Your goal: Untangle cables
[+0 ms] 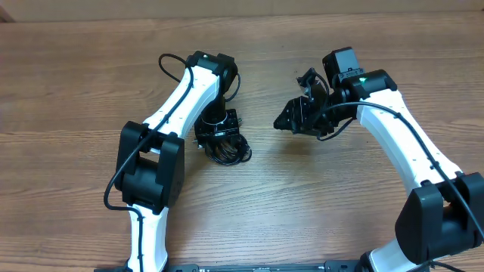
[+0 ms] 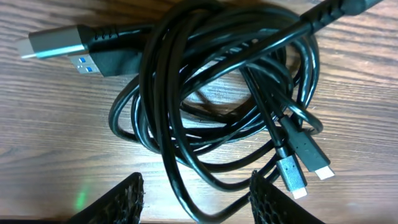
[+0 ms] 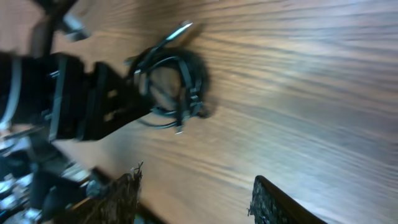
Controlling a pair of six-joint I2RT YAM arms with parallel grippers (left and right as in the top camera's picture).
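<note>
**Cables** (image 2: 158,106): several thin black cords wound together in one loose, overlapping coil, lying flat on the wooden table (image 1: 76,75). In the overhead view the coil sits near the table's middle, directly under the end of the left arm (image 1: 178,102).

**Plugs.** A grey-shelled flat plug (image 2: 59,43) with a ribbed black collar juts from the coil's upper left in the left wrist view. Two small narrow plugs (image 2: 311,158) lie side by side at the lower right, their tips pointing away from the coil. A thicker ribbed collar crosses the top right corner and runs out of frame.

**Left gripper** (image 2: 194,186): poised low over the near edge of the coil. The fingers are spread apart, with one outer loop running between them. The loop appears to touch neither pad, though the frame edge cuts off its lowest part, and nothing is clenched.

**Right gripper** (image 3: 196,176): well apart from the coil, to the right, over bare wood. Its fingers are released and hold nothing. Its wrist view is motion-blurred, but the coil and the dark body of the left gripper show at upper left.
</note>
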